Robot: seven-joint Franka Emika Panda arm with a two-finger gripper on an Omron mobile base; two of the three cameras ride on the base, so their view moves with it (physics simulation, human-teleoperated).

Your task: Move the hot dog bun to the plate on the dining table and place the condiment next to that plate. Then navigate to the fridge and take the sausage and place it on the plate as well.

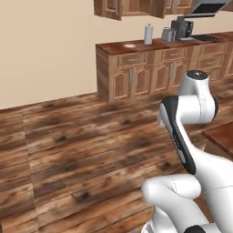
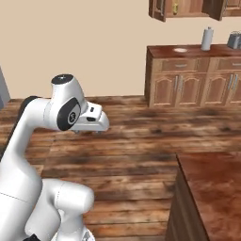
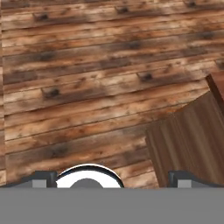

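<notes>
My gripper point(image 2: 88, 131) hangs over the bare wooden floor, its two fingertips point(image 3: 42, 178) wide apart and open, with nothing between them. A corner of the dining table point(image 2: 207, 188) with its glossy reddish-brown top lies to my right. The same corner appears as the table point(image 1: 222, 134) behind my arm and as the table point(image 3: 192, 140) at the right of the hand view. The bun, plate, condiment and sausage are out of view. A thin grey strip point(image 2: 2, 89) sits at the far left edge; I cannot tell whether it is the fridge.
A wooden cabinet run with a dark red counter point(image 1: 159, 45) stands along the far wall, with a white roll point(image 1: 148, 34) and small appliances point(image 1: 182, 29) on it. Wall cabinets point(image 2: 188, 9) hang above. Plank floor point(image 1: 82, 150) stretches between me and the counter.
</notes>
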